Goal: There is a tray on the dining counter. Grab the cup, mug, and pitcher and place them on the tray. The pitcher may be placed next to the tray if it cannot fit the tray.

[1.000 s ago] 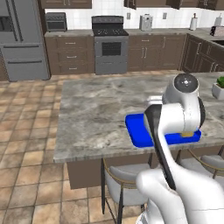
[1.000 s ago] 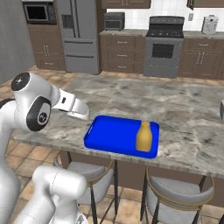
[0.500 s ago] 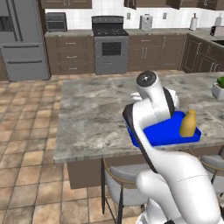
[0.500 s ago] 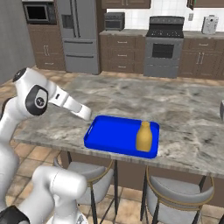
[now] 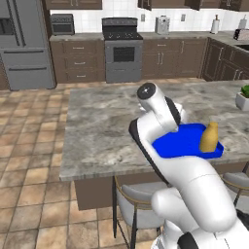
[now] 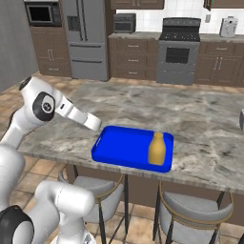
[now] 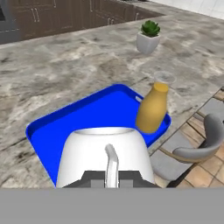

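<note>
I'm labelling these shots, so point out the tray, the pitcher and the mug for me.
tray (image 6: pixel 121 147): right base view, bare blue floor.
pitcher (image 6: pixel 157 150): right base view, rounded yellow-orange body.
mug (image 7: pixel 103 155): hand view, white outer wall beside the handle.

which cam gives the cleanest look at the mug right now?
Hand view: the mug sits large at the bottom, handle facing the camera, claw shut on it, above the tray. In the left base view the arm covers that spot; in the right base view I can't make it out at the arm's end.
</note>
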You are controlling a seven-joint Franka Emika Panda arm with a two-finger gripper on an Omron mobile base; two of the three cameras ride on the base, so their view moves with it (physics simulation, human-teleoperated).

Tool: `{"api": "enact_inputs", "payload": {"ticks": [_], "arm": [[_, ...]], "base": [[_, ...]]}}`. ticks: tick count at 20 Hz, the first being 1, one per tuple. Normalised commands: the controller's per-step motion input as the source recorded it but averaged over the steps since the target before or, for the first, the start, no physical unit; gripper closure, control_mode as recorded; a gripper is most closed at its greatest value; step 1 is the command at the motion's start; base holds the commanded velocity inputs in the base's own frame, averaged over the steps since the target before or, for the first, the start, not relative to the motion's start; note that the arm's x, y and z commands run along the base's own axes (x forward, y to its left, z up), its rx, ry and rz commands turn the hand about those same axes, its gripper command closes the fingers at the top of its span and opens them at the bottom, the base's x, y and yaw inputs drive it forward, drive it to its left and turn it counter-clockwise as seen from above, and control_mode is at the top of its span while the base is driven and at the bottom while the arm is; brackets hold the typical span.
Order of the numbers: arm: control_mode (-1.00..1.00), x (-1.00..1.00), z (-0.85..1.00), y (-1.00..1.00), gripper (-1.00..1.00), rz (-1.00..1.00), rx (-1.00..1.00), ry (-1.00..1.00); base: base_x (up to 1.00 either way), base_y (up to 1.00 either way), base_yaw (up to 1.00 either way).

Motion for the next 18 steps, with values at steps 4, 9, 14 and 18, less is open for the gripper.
{"api": "enact_inputs", "payload": {"ticks": [4,9,14,18], "arm": [[-1.00,0.23,-0.35,-0.01,1.00,-0.02,-0.01,-0.14],[-1.00,0.30,-0.29,-0.04,1.00,-0.03,-0.02,-0.08],[-1.00,0.23,-0.27,0.00,1.00,-0.05,0.00,-0.07],[-1.00,0.25,-0.26,-0.05,1.00,-0.08,0.00,-0.05]], "base": [[0.00,0.00,0.00],[0.00,0.00,0.00],[0.00,0.00,0.00],[0.00,0.00,0.00]]}}
